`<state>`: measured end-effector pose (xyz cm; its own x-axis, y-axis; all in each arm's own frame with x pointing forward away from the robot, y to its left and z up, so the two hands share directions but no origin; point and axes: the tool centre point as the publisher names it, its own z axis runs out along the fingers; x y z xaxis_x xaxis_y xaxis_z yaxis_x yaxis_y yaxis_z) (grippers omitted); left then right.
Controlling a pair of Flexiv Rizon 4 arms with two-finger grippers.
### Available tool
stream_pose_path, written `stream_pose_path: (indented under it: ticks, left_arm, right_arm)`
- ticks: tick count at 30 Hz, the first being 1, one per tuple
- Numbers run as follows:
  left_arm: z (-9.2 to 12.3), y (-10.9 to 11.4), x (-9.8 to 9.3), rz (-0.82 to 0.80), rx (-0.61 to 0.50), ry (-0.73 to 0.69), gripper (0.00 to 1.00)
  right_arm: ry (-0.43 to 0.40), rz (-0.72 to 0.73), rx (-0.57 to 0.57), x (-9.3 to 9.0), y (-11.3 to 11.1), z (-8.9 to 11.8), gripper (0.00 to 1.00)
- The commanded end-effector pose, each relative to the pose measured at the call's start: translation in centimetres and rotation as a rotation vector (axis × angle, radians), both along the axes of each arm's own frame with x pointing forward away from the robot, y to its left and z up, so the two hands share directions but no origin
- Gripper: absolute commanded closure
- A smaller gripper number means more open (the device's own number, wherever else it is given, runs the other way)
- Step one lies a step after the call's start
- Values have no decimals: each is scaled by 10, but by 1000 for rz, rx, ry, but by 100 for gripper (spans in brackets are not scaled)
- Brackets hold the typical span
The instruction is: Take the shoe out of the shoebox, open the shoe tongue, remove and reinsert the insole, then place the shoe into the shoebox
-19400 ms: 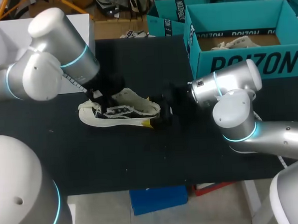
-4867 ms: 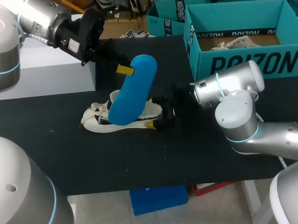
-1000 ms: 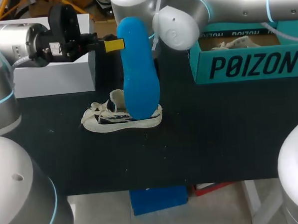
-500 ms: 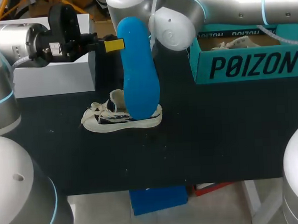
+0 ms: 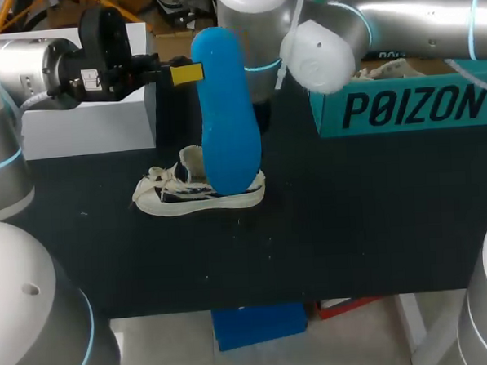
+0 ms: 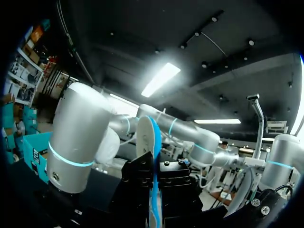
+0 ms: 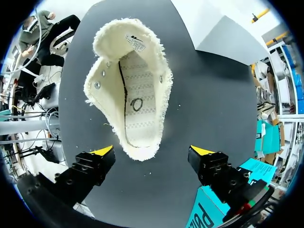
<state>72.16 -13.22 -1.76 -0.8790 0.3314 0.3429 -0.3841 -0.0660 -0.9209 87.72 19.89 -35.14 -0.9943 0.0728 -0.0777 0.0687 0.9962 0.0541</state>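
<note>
A blue insole [image 5: 225, 110] stands upright over the table, and my left gripper [image 5: 185, 73] is shut on its upper edge. Its lower end hangs at the heel of the cream shoe [image 5: 197, 194], which lies on its sole on the black table. In the left wrist view the insole [image 6: 153, 142] shows edge-on between the black fingers of the left gripper [image 6: 154, 190]. My right arm [image 5: 256, 35] reaches in behind the insole, which hides its gripper there. In the right wrist view the right gripper [image 7: 152, 152] hangs open above the shoe [image 7: 132, 90], whose opening is bare inside.
A teal shoebox [image 5: 403, 100] stands at the back right, with a second one behind it. A white box [image 5: 85, 117] sits at the back left under my left arm. The black table [image 5: 352, 226] ends at the front edge.
My right arm's upper part has swung to the right behind the insole. The left gripper has lifted the insole out of the shoe, and the shoe has stayed where it was.
</note>
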Motion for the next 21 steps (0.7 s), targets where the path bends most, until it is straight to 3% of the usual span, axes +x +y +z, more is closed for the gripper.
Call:
stream_pose_path:
  ticks: [1,15,21]
  left_arm:
    - [-1,-1,-1,2,-1,-1,100]
    - [-1,-1,-1,2,-1,-1,100]
    - [-1,-1,-1,2,-1,-1,100]
  right_arm:
    - [-47,15,236,-9,-16,0,0]
    - [-109,32,617,-10,-25,-16,0]
    - [-102,35,700,-8,-27,-24,0]
